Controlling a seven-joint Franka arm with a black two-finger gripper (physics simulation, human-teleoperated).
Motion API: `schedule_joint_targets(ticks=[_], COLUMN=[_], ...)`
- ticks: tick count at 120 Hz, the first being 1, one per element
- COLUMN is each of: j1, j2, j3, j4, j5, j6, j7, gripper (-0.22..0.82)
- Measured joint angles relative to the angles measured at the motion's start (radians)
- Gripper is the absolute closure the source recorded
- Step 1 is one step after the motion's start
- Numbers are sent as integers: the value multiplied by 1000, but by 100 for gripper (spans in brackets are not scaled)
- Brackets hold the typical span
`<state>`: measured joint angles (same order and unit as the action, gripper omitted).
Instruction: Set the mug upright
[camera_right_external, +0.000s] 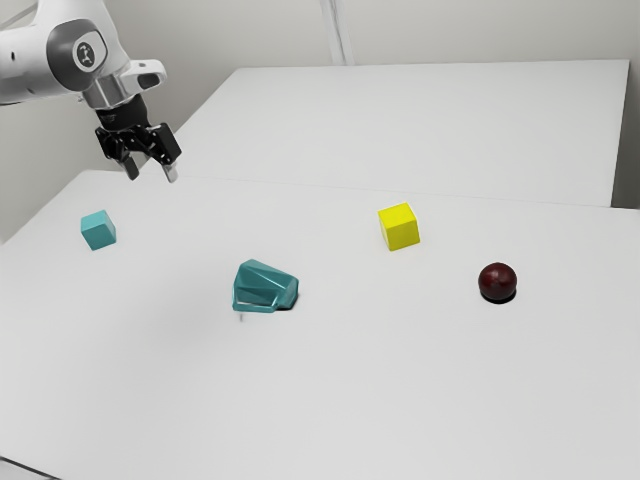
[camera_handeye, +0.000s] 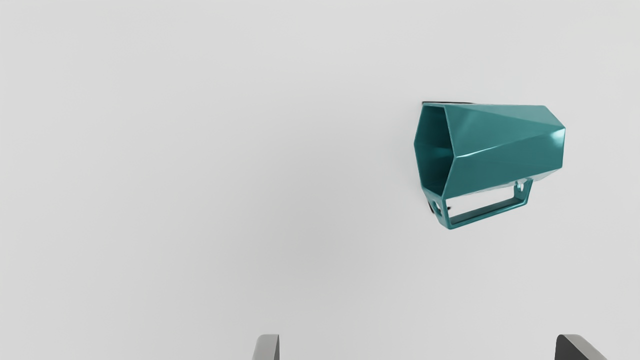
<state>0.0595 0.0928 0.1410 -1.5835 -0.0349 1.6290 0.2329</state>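
High over the table, at the exterior view's upper left, my gripper (camera_right_external: 152, 172) stands open with nothing between its fingers. The teal faceted mug (camera_right_external: 265, 286) lies on its side on the table, lower and further toward the exterior view's right than the gripper. In the wrist view the mug (camera_handeye: 505, 145) shows its open mouth and its handle along one side, some distance from the gripper (camera_handeye: 417, 345), whose two fingertips are wide apart.
A teal cube (camera_right_external: 98, 230) sits on the white table (camera_right_external: 330, 400) at the exterior view's left. Toward the exterior view's right are a yellow cube (camera_right_external: 400, 227) and a dark red ball (camera_right_external: 497, 282), both apart from the mug.
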Motion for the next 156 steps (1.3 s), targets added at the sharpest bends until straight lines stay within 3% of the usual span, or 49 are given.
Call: schedule_joint_targets(ticks=[51, 96, 156], j1=[0, 77, 69], j2=[-6, 14, 258], j3=[0, 123, 126], j4=[-37, -236, -266], j5=[-32, -500, -814], j6=[3, 14, 85], j7=[13, 200, 472], gripper=[0, 0, 0])
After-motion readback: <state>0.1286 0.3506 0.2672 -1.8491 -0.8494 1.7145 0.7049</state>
